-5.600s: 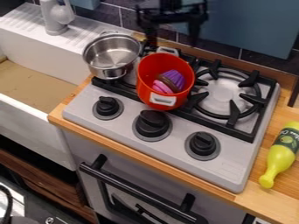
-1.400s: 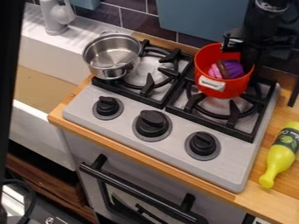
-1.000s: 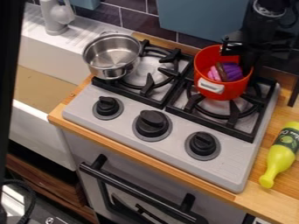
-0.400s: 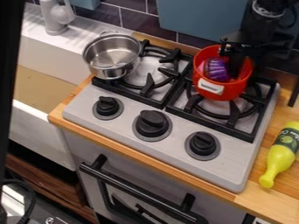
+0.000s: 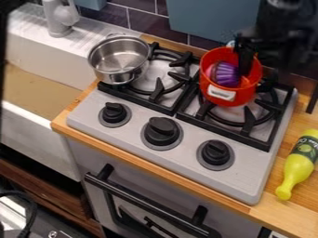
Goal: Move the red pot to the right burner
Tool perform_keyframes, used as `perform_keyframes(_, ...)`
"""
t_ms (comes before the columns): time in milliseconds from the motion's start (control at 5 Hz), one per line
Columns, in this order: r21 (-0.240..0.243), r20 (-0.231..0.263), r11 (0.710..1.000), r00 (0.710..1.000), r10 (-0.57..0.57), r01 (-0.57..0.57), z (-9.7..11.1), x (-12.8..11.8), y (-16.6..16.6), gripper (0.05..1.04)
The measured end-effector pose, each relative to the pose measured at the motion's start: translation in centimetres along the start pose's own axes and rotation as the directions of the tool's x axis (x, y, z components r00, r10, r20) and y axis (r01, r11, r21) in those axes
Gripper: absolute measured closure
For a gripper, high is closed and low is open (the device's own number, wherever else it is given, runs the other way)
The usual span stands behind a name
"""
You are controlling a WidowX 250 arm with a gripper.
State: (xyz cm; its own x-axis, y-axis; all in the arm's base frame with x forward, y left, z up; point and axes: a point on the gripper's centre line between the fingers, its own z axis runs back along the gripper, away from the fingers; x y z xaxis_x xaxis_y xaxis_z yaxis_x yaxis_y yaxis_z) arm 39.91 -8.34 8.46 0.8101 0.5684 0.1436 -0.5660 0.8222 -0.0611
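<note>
The round red pot (image 5: 215,74) is over the rear of the black-grated right burner (image 5: 249,120), its far rim beside the black two-fingered pincer (image 5: 248,65); whether that's clamped, I can't tell.

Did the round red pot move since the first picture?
Yes. Against the middle black stove knob, the red pot has moved right, to over the right black burner.

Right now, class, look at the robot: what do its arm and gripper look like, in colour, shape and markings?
The arm is black and chunky, with a greyer, rounded part near the picture's top edge. The gripper is black too, wide and angular. I can make out no markings.
</note>
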Motion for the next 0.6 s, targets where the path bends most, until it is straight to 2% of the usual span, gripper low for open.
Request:
perform_keyframes(200, -0.095, -0.004, 0.995, 1.0, -0.023, 0.022, 1.4, 0.4, 0.1, 0.085)
perform_keyframes(600, -0.172, -0.019, 0.985, 0.999, -0.028, 0.025, 3.0, 0.4, 1.1, 0.085)
